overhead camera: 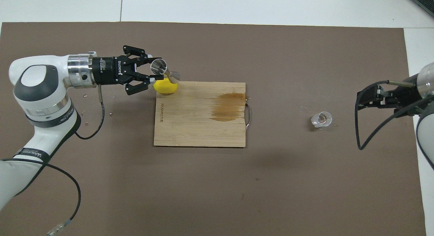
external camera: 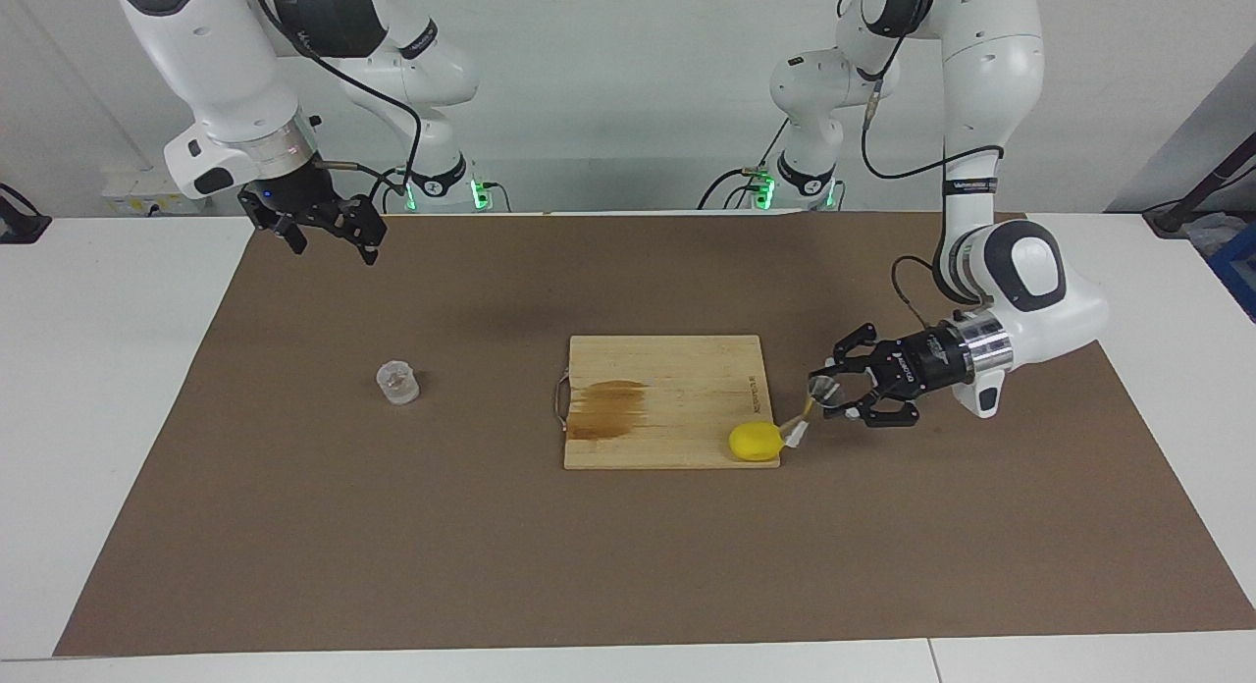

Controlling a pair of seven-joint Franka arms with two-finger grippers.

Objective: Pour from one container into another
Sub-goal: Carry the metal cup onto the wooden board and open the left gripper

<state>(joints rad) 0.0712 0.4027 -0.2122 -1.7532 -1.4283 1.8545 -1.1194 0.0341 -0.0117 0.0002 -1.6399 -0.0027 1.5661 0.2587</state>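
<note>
Facing cam high across table toward robots; overhead cam looks steeply down; both share brown mat.

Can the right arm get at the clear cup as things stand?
Probably yes. The right gripper hangs open and empty above the mat, and the clear cup stands alone on bare mat toward that arm's end, with nothing beside it. The left gripper holds the jigger over the lemon.

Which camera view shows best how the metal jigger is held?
The overhead view: the jigger shows its open mouth beside the left gripper, above the lemon. In the facing view the jigger is a thin tilted shape, partly merging with the lemon.
</note>
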